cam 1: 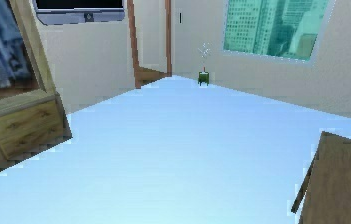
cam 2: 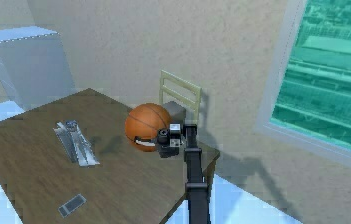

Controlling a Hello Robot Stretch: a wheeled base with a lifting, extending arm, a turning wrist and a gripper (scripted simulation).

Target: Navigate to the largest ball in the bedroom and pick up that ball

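Observation:
An orange basketball (cam 2: 146,125) rests near the far edge of a dark wooden table (cam 2: 43,165) in the arm side view. My arm rises from the bottom edge, and the gripper (cam 2: 163,143) sits right against the ball's right side. With the ball on the table at the gripper's far end, I cannot tell whether it holds anything, or whether it touches the ball.
A pale chair (cam 2: 183,92) stands behind the table, a flat grey object (cam 2: 80,143) and a small dark item (cam 2: 71,205) lie on it. A window (cam 2: 333,70) is at the right. The forward view shows pale open floor, a wardrobe (cam 1: 18,100), a doorway (cam 1: 151,45), a small plant (cam 1: 204,72) and a table corner (cam 1: 338,180).

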